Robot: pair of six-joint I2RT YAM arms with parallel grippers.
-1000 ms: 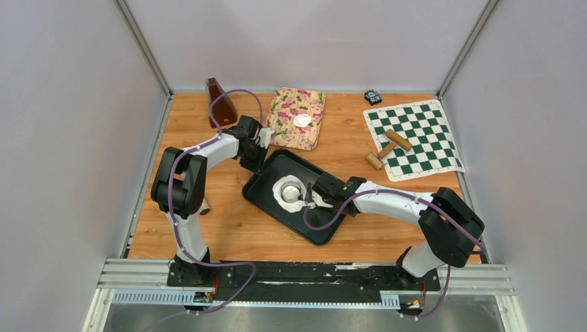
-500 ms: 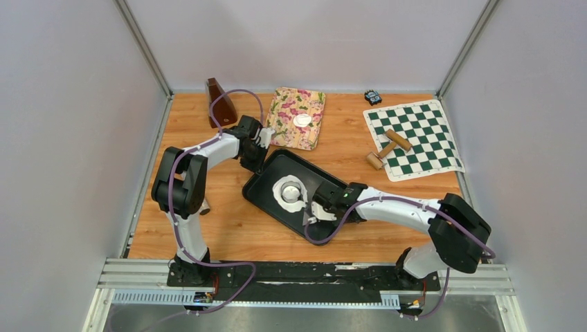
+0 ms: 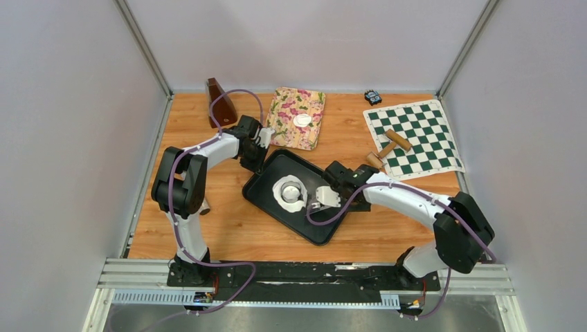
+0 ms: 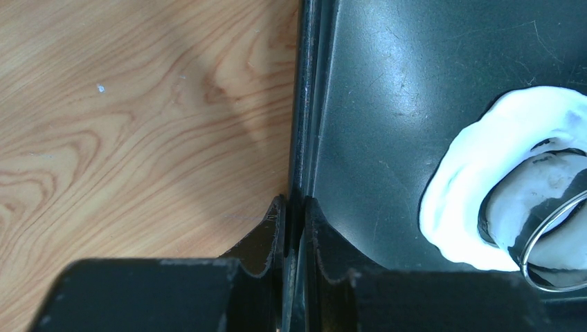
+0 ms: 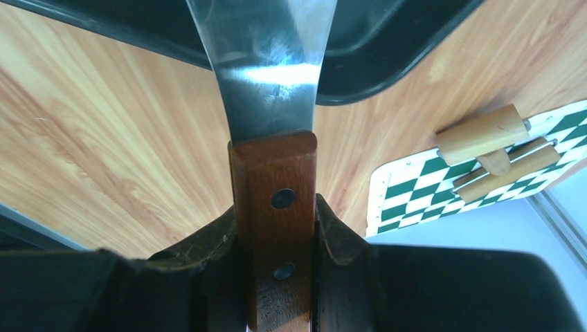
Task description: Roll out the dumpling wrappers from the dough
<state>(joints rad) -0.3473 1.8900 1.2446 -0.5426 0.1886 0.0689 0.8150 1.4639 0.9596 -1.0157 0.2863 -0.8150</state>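
Observation:
A white dough sheet [image 3: 280,188] lies in the black tray [image 3: 322,228], with a metal ring cutter [image 3: 291,192] standing on it. The left wrist view shows the dough [image 4: 471,166] and the cutter [image 4: 550,238] at the right. My left gripper [image 3: 257,153] [image 4: 294,204] is shut on the tray's far left rim [image 4: 304,104]. Over the tray's right part, my right gripper [image 3: 331,188] [image 5: 275,207] is shut on a spatula's wooden handle [image 5: 273,166]; its metal blade [image 5: 266,62] reaches over the tray's edge [image 5: 387,41]. One round dumpling wrapper [image 3: 302,120] rests on the floral cloth [image 3: 296,133].
A green and white chessboard mat [image 3: 422,128] at the back right carries a wooden rolling pin [image 3: 389,147] [image 5: 495,142]. A brown metronome [image 3: 221,104] stands at the back left. A small dark object [image 3: 372,96] lies by the back wall. Grey walls enclose the table.
My right gripper, with the spatula, went toward the tray's near edge, then swung back to the right and turned. The left gripper, the tray and the dough have not moved.

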